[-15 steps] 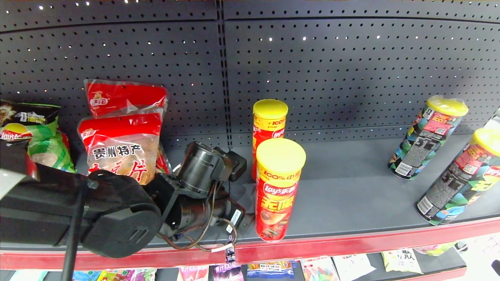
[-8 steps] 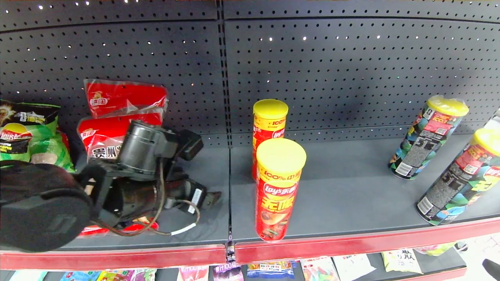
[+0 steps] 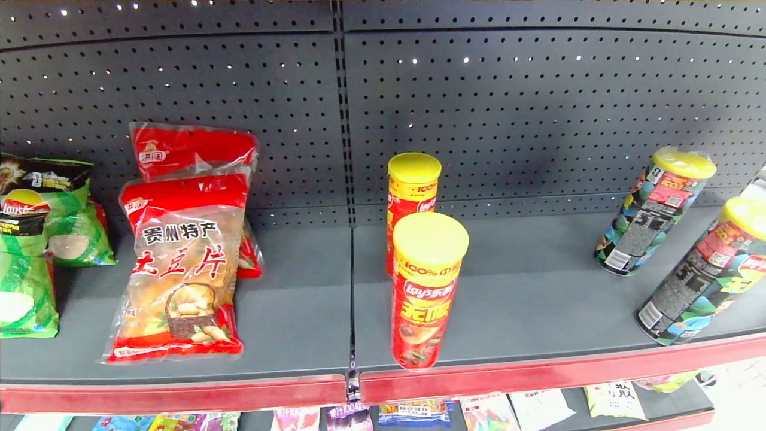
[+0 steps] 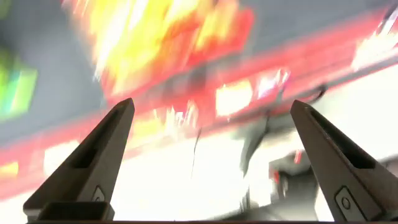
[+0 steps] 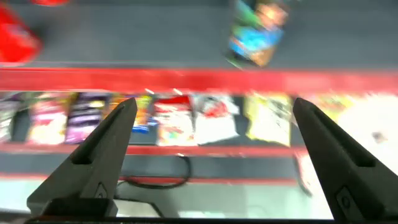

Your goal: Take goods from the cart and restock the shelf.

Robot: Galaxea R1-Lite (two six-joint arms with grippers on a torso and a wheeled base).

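Observation:
On the grey shelf [image 3: 299,323] lie two red snack bags, the front one [image 3: 179,275] flat and leaning on the rear one [image 3: 191,149]. Two red chip cans with yellow lids stand at the middle, one at the front [image 3: 425,293] and one behind it [image 3: 412,185]. My left gripper [image 4: 211,158] is open with nothing between its fingers, facing the shelf's red front edge [image 4: 261,68] below a blurred red bag. My right gripper [image 5: 211,155] is open and empty, facing the red edge [image 5: 199,81] and the packets on the lower shelf.
Green chip bags [image 3: 36,239] sit at the shelf's left end. Two dark patterned cans with yellow lids [image 3: 655,209] [image 3: 706,275] lean at the right. A perforated dark back panel [image 3: 479,108] closes the shelf. Small packets [image 3: 413,413] line the shelf below.
The left arm has drawn back leftward off the shelf and out of the head view, leaving the front red snack bag lying uncovered. The cans have not moved.

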